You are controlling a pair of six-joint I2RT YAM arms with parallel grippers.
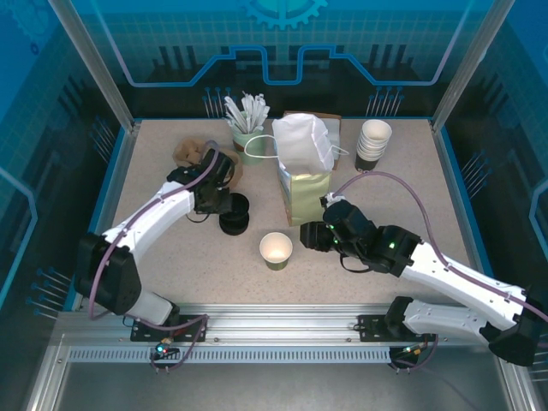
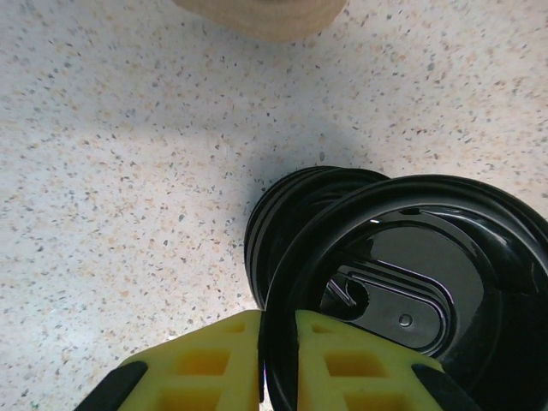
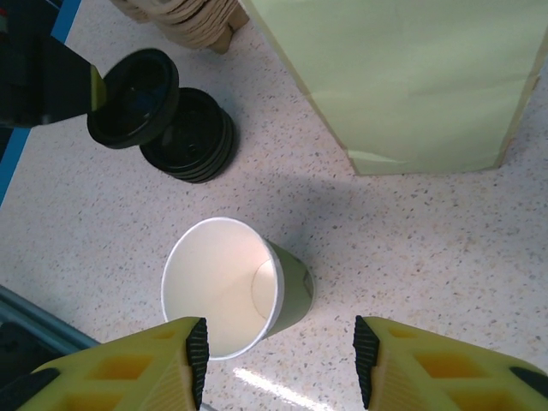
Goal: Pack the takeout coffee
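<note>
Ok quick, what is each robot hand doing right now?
Left gripper: shut on a black lid.
Right gripper: open, holding nothing, lidless cup just ahead.

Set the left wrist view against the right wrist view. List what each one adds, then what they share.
Left wrist: the left claw seen close, shut on the rim of the black lid, whose moulded sip flap is plain. Right wrist: the open right claw facing the lidless cup, and the green paper bag. Shared: that held lid, the lid stack, the speckled table.
</note>
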